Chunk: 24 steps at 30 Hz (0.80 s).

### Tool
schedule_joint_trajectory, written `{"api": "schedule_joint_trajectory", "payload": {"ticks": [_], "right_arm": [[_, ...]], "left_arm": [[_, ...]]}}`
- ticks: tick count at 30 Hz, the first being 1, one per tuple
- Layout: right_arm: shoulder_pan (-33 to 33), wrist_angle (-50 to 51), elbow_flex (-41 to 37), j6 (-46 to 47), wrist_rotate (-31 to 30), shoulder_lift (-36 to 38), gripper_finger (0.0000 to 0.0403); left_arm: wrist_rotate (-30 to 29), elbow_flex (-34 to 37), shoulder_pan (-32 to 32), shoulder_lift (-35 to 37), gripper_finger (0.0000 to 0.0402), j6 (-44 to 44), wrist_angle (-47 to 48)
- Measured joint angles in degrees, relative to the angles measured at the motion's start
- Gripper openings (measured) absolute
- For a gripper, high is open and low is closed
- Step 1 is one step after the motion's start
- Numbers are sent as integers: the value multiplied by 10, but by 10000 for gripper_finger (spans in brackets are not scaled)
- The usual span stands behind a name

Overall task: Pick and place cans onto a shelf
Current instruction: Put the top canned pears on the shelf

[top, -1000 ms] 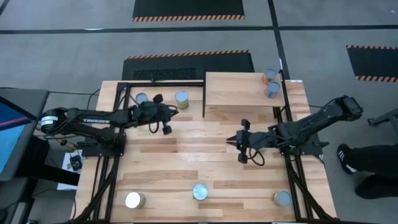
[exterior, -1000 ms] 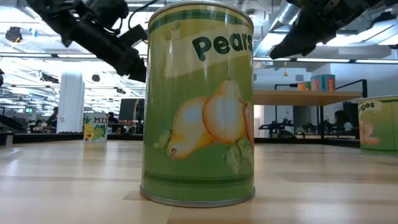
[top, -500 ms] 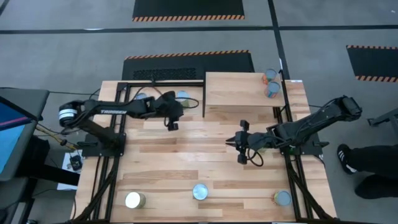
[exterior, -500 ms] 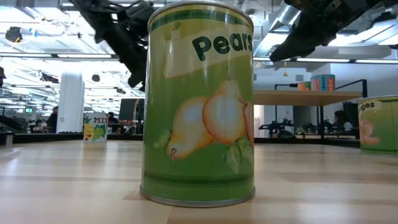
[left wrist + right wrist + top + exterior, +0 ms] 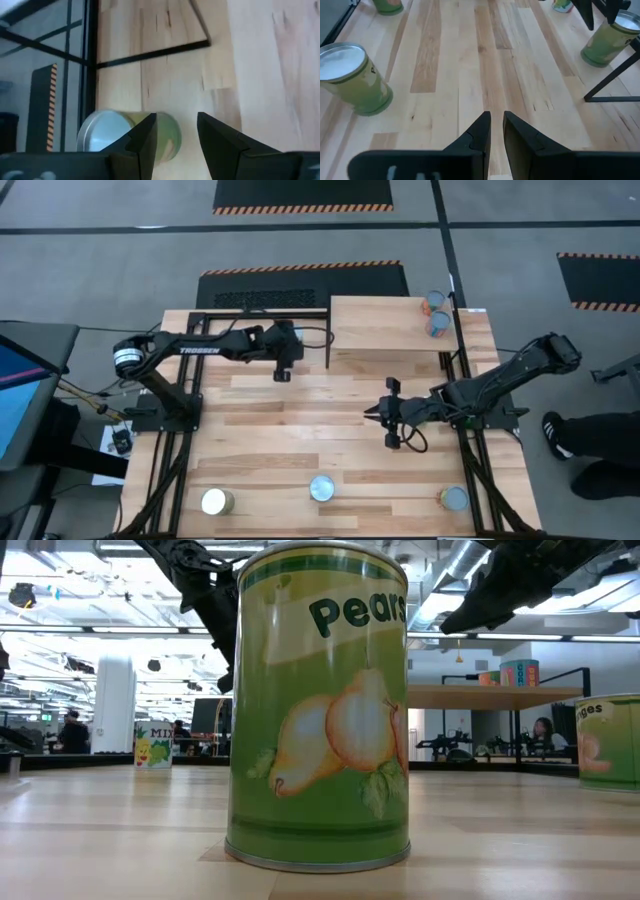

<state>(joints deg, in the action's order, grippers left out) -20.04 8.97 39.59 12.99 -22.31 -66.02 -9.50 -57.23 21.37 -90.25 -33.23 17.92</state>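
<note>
High view: left gripper point(image 5: 281, 358) covers a can beside the shelf point(image 5: 385, 323). Left wrist view reveals that green-labelled can point(image 5: 125, 136) beneath parted, empty jaws. Right gripper point(image 5: 382, 412) hovers mid-table, jaws narrowly apart, holding nothing.

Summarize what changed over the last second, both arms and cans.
The left gripper swung from beside the green-label can near the table's back edge toward the shelf, and now hangs over that can, covering it from above. Its jaws went from shut to open; nothing is gripped. The right gripper drifted slightly, empty. The pears can, other cans and shelf stayed put.
</note>
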Motion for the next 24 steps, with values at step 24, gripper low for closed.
{"api": "schedule_joint_trajectory", "payload": {"ticks": [24], "right_arm": [[-2, -6, 0, -15, -1, 0, 75]], "left_arm": [[-51, 0, 39, -9, 118, -15, 8]]}}
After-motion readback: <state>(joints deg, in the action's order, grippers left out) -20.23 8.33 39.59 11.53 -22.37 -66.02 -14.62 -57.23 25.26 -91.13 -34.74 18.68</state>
